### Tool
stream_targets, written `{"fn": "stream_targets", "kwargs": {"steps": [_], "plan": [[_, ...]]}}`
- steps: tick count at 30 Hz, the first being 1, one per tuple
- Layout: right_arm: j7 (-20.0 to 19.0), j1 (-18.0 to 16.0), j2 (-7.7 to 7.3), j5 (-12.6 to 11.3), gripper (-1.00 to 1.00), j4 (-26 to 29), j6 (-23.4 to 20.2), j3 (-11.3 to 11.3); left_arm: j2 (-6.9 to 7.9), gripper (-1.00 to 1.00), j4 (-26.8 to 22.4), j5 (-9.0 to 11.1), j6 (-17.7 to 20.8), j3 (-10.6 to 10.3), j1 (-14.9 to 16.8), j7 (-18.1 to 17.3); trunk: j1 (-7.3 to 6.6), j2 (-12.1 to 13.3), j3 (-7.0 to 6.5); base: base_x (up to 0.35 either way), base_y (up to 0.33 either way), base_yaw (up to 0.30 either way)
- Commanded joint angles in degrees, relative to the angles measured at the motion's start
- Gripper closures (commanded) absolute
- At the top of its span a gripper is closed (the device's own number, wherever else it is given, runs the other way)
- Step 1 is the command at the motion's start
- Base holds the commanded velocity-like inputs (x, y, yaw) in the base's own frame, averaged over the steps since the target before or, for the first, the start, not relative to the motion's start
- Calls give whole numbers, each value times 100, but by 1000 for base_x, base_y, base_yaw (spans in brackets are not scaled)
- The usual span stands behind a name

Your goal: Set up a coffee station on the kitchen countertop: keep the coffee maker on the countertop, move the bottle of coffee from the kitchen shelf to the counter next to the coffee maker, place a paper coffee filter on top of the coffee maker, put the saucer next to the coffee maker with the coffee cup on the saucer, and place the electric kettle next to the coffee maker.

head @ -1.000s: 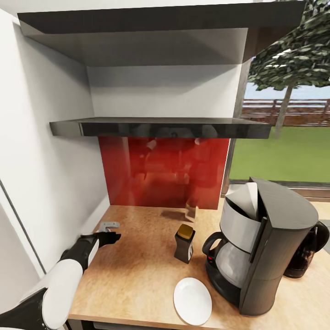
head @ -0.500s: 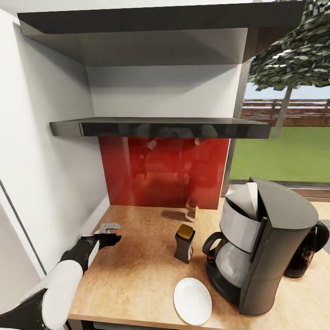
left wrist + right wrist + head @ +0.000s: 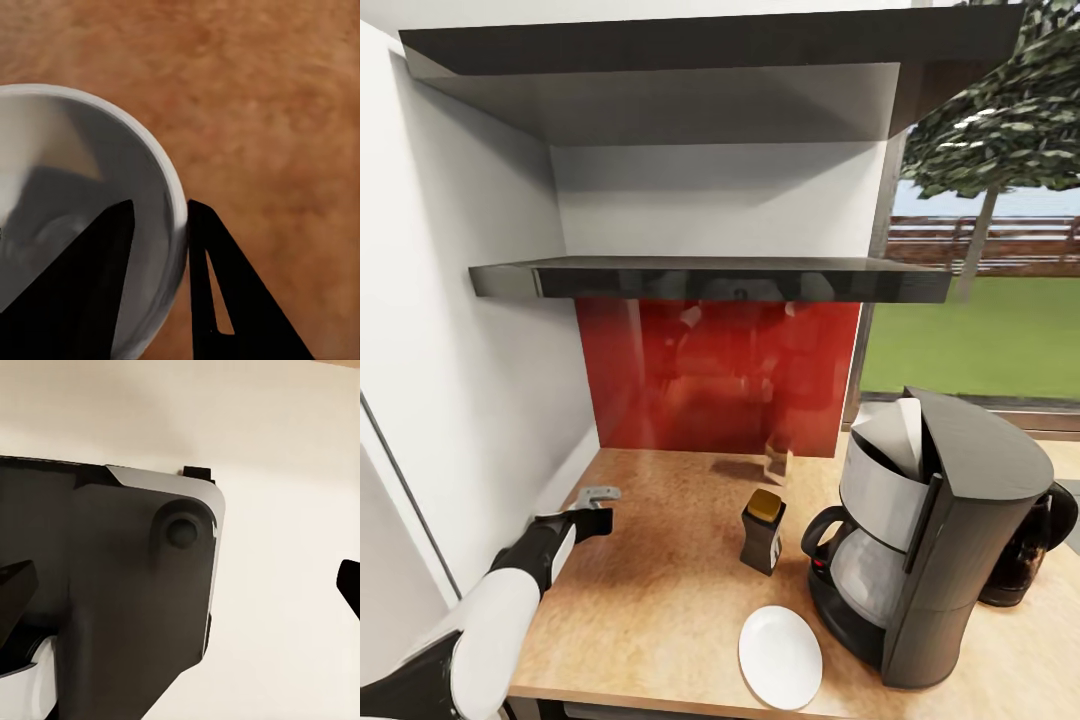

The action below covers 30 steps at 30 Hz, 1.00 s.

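Note:
The black coffee maker (image 3: pixel 950 530) stands on the wooden countertop (image 3: pixel 650 600) at the right, and a white paper filter (image 3: pixel 900 435) sticks out of its top. A dark coffee bottle (image 3: pixel 763 532) with a gold cap stands just left of it. In front of the maker lies the white saucer (image 3: pixel 780 655), empty. A dark electric kettle (image 3: pixel 1030 560) shows behind the maker's right side. My left gripper (image 3: pixel 595 518) hangs low over the counter's left end, shut on the rim of the grey coffee cup (image 3: pixel 67 172), one finger (image 3: pixel 90 277) inside it. My right gripper (image 3: pixel 182 585) is open.
A dark shelf (image 3: pixel 710 278) runs above the red backsplash (image 3: pixel 720 380), with a second shelf higher up. A white wall (image 3: pixel 460 350) closes the left side. A window at the right shows grass and a tree. The right wrist view shows my own dark base (image 3: pixel 105 585) over a pale floor.
My left gripper has closed on the cup's rim. Everything else stands as before.

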<state>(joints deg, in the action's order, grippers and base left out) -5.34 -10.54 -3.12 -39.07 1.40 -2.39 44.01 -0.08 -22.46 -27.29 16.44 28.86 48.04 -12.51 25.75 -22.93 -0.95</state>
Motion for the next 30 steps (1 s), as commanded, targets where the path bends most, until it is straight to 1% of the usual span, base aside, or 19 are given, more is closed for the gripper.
{"fn": "stream_targets", "kwargs": {"steps": [1,26,30], "plan": [[-11,0,-4,-57,-100,9,-25,46,-1,100,-10,-178,17,56,-24,-28,3,1,5,0,0,0],[-11,0,-4,-57,-100,9,-25,46,1,100,-55,-141,17,84,-50,-34,3,1,5,0,0,0],[-8,0,-4,-60,-100,9,-28,46,-5,100,-71,-131,24,64,-46,-86,3,1,5,0,0,0]]}}
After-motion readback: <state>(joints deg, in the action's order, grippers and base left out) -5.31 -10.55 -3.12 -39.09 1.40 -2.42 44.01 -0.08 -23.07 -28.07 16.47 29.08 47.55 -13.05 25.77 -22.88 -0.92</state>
